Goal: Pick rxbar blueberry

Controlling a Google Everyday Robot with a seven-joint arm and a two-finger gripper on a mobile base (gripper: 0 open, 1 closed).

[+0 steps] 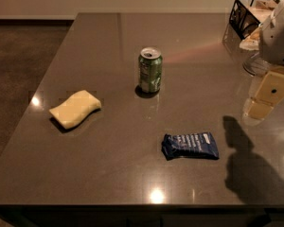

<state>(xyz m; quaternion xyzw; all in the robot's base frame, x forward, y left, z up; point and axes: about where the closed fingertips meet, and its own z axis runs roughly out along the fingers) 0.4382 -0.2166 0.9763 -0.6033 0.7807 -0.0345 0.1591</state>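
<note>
The rxbar blueberry (190, 145) lies flat on the dark table (109, 174), right of the middle and toward the front edge. Its dark blue wrapper with white lettering faces up, long side running left to right. My gripper (267, 98) hangs above the table at the right edge of the view, up and to the right of the bar and well apart from it. Nothing is seen in the gripper. Its shadow (248, 164) falls on the table to the right of the bar.
A green soda can (150, 70) stands upright behind the bar near the table's middle. A pale yellow sponge (75, 109) lies at the left. A black wire basket (250, 14) sits at the back right corner. The table's front edge runs along the bottom.
</note>
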